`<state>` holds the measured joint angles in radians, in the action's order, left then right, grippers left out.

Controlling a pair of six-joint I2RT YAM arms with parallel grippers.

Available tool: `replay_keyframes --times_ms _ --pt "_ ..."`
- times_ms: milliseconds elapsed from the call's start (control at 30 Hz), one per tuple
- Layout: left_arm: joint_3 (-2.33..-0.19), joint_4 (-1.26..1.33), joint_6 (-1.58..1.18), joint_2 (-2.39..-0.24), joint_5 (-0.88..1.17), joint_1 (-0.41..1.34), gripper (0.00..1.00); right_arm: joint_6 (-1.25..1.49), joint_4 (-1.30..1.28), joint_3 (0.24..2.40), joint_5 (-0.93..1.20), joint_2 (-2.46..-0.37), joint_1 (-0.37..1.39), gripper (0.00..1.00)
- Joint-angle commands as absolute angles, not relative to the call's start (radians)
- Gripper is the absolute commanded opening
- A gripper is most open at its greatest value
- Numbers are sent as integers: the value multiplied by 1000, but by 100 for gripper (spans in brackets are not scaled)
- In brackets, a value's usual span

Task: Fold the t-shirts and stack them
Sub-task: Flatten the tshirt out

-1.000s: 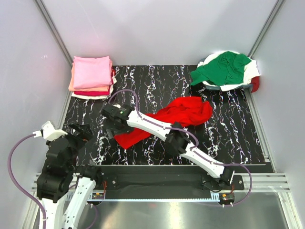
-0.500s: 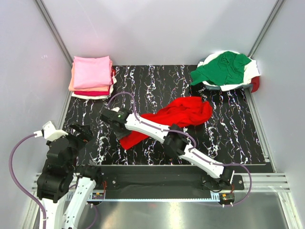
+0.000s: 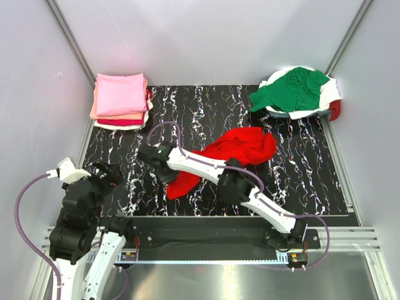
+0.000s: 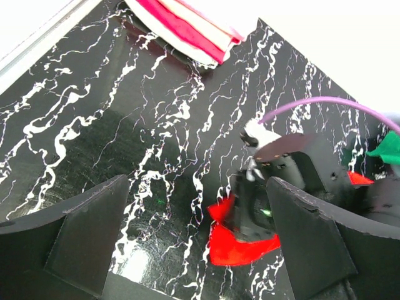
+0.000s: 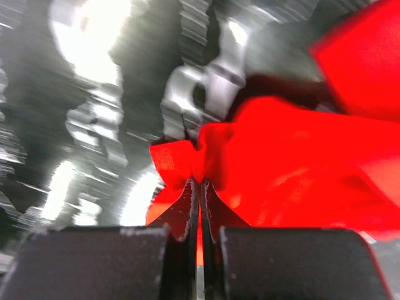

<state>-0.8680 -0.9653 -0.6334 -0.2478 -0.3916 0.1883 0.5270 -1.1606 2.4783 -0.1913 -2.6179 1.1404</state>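
A bright red t-shirt lies crumpled in a diagonal strip across the middle of the black marbled mat. My right gripper sits at the shirt's near-left end, and the right wrist view shows it shut on a fold of the red cloth. My left gripper hovers open at the mat's near-left corner, well apart from the shirt. Between its fingers I see mat, with my right gripper on the red shirt's end farther off. A green t-shirt drapes over a basket at the far right.
A folded stack with a pink t-shirt on top stands at the far left corner, with salmon, dark red and white layers beneath it. The basket's rim also holds white cloth and a dark red piece. Grey walls enclose the mat.
My right gripper has closed on the near-left end of the red t-shirt and shifted a little right and nearer, bunching that end. The left arm has stayed put.
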Motion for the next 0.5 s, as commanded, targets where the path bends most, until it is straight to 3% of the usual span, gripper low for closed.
replay_keyframes --times_ms 0,133,200,333,467 --pt "-851 -884 -574 -273 -339 192 99 494 -1250 2431 -229 -2424 1059 0" --pt "-865 -822 -546 -362 -249 192 99 518 -1314 2537 -391 -2102 927 0" --pt "-870 -790 -537 -386 -219 192 98 535 -1347 2467 -483 -1915 861 0" --pt "-876 -692 -528 -477 -111 192 95 571 -1249 2046 -520 -1456 654 0" --pt "-832 -617 -552 -570 -11 193 90 668 -1241 1658 -575 -1179 528 0"
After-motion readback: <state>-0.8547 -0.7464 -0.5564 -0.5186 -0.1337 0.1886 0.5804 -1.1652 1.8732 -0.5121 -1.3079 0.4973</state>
